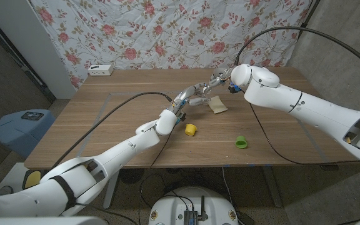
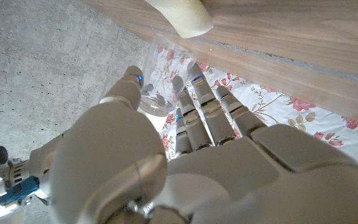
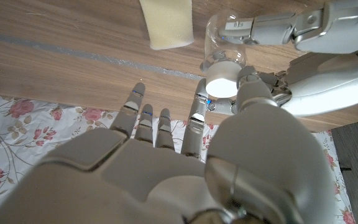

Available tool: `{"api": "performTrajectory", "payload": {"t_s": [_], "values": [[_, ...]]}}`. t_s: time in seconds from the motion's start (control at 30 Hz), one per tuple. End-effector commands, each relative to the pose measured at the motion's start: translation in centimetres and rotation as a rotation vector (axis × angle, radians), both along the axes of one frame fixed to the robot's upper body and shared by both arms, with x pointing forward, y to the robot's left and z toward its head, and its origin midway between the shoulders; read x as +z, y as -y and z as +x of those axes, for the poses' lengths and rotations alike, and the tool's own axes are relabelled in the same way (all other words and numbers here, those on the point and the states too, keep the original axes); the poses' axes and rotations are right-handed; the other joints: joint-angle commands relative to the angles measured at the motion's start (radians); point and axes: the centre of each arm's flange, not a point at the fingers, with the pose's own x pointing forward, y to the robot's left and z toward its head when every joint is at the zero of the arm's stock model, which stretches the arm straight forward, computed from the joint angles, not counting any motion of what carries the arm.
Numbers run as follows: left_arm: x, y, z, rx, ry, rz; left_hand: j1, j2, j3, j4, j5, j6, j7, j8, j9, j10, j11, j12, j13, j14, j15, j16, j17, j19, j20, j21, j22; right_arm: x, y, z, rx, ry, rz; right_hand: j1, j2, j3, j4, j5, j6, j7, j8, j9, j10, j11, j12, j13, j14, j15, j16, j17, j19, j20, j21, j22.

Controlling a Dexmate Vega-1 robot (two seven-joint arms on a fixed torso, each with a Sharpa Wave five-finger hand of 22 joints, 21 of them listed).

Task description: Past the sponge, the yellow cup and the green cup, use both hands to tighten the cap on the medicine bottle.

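The medicine bottle [image 3: 224, 46], clear-walled with a white cap [image 3: 223, 83], is held above the wooden table [image 1: 105, 131], toward the far edge and right of its middle, where both hands meet. In the right wrist view the bottle's long axis is seen running from the left hand toward the right hand, the capped end pointing at the right hand; whether it is level or tilted over the table cannot be told.

The left hand [image 1: 192, 95] is closed around the clear body, fingers [image 3: 253, 28] laid along the wall. The right hand [image 1: 220, 80] is placed at the cap, with thumb and one fingertip [image 3: 202, 93] not yet pressed against its sides and the other fingers spread.

A beige sponge [image 1: 218, 106] is seen lying on the table just beside the hands. The yellow cup [image 1: 191, 129] stands nearer the front edge, and the green cup [image 1: 241, 142] further right, also toward the front edge.
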Motion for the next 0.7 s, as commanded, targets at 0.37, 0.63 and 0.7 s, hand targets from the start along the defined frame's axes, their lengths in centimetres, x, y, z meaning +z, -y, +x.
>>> {"api": "performTrajectory", "payload": {"t_s": [0.37,0.63,0.7], "values": [[0.09,0.34,0.25,-0.006,-0.003,0.002,-0.003,0.009,0.008,0.003,0.009,0.006,-0.001,0.0,0.003,0.037,-0.036,0.004,0.004,0.008,-0.065,0.004,0.001,-0.003,-0.048,0.0,0.002,-0.3,0.17,0.43,-0.009,0.01,0.012,-0.005,-0.002,-0.001,0.011,-0.005,0.06,-0.012,0.02,-0.001,0.048,-0.027,0.01,0.002,0.021,0.003,0.006,0.001,0.014,0.001,0.005,0.003],[-0.03,0.47,0.14,-0.008,-0.004,0.001,-0.004,0.009,0.009,0.003,0.009,0.007,-0.001,0.0,0.003,0.037,-0.036,0.003,0.004,0.008,-0.064,0.004,0.001,-0.003,-0.048,0.0,0.002,-0.54,0.19,0.25,-0.027,0.019,0.007,-0.027,-0.009,-0.012,0.02,-0.008,0.09,-0.009,0.03,-0.003,0.061,-0.036,0.009,0.002,0.028,0.005,0.006,0.002,0.016,0.002,0.004,0.003],[-0.05,0.5,0.08,-0.007,-0.003,0.001,-0.003,0.008,0.009,0.002,0.009,0.008,-0.002,0.001,0.003,0.038,-0.036,0.004,0.004,0.007,-0.064,0.004,0.001,-0.003,-0.049,0.0,0.002,-0.58,0.19,0.16,-0.03,0.024,0.006,-0.033,-0.011,-0.015,0.022,-0.008,0.097,-0.01,0.032,-0.004,0.065,-0.038,0.009,0.002,0.03,0.005,0.006,0.002,0.018,0.003,0.004,0.003]]}}
